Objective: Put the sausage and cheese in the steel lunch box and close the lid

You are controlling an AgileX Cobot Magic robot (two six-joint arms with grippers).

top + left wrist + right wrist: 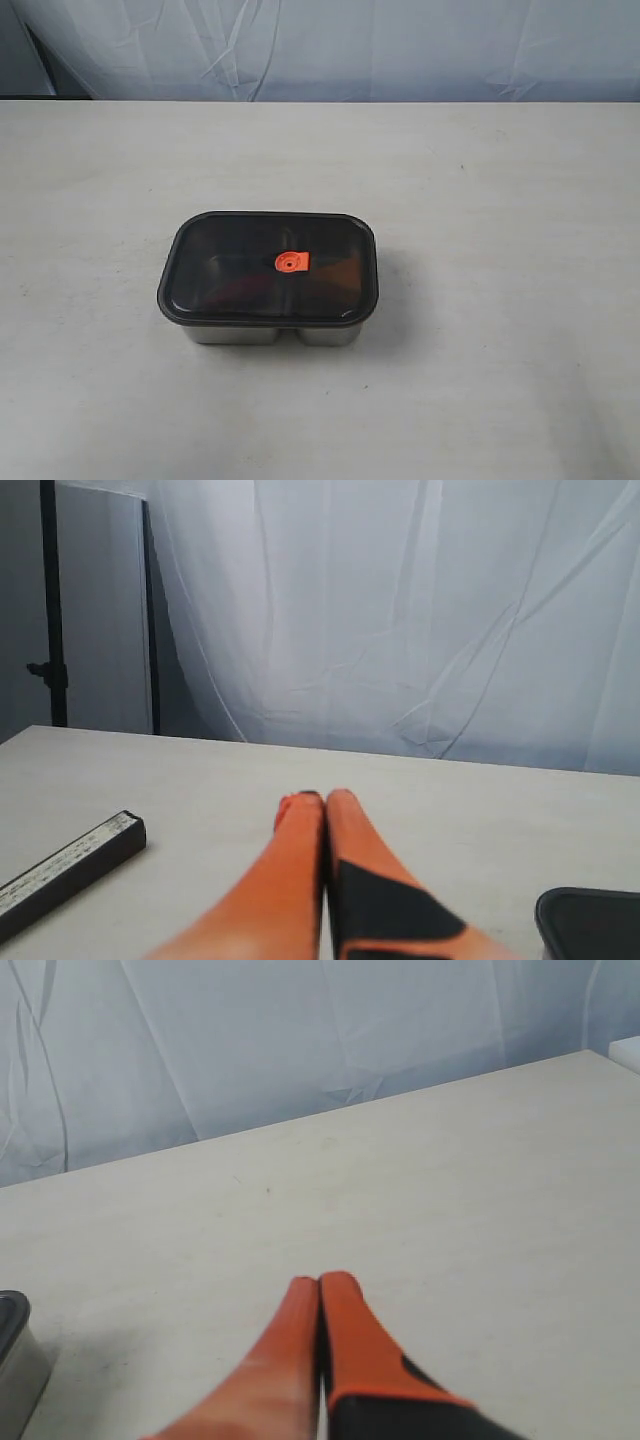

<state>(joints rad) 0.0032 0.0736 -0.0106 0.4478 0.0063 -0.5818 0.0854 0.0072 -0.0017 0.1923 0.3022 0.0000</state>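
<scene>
The steel lunch box (268,335) stands in the middle of the table with the dark translucent lid (268,268) lying flat on it, its orange valve tab (291,262) at the centre. Through the lid I make out a dim reddish shape and an orange-yellow one; the sausage and the cheese are dimly visible. No gripper shows in the exterior view. In the left wrist view my left gripper (325,796) is shut, orange fingers pressed together with nothing between them, and a corner of the lid (590,925) shows beside it. My right gripper (319,1280) is shut and empty too, with the box's edge (18,1360) off to one side.
A dark flat bar with a pale face (65,872) lies on the table in the left wrist view. A white curtain (320,45) hangs behind the table's far edge. A black stand (50,600) rises at the back corner.
</scene>
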